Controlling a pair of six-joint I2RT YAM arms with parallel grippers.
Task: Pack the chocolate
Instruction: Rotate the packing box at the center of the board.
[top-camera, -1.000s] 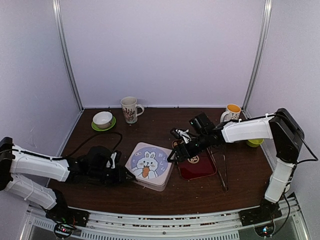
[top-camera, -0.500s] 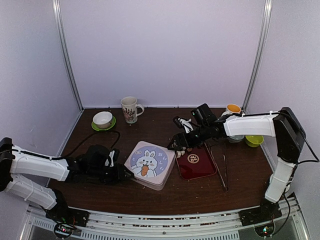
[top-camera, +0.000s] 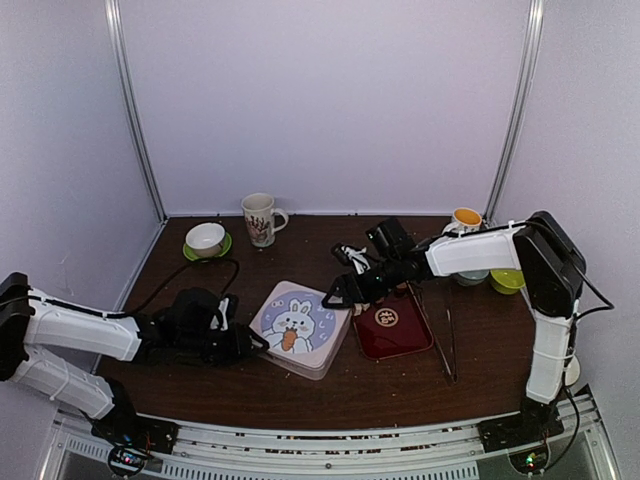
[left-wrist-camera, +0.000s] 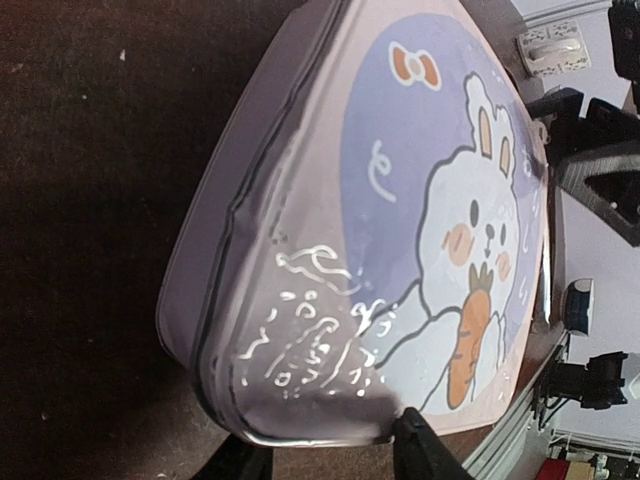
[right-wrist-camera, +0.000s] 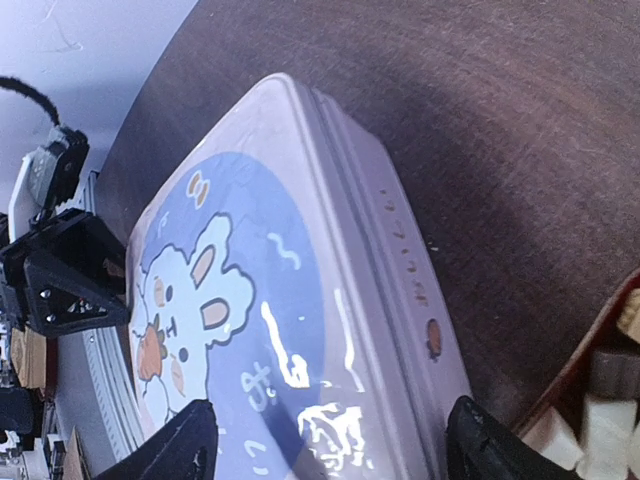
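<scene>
- I am watching the left fingers (left-wrist-camera: 425, 455) straddling the bunny tin's (top-camera: 300, 328) near-left corner; whether they are clamping it, I cannot tell.
- The right fingers (right-wrist-camera: 185, 445) are hanging released, spread wide over its far-right corner.
- The chocolate (right-wrist-camera: 600, 425) is lying in the red tray (top-camera: 395, 335) just beside the tin.

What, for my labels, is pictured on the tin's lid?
White rabbit with orange carrot on purple lid; left wrist view.

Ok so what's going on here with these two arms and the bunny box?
Both arms are at the closed bunny tin. The left gripper sits at its near-left corner, fingers either side, though whether it is gripping is unclear. The right gripper hangs open over the far-right edge. Chocolate pieces lie in the dark-red tray beside the tin.
</scene>
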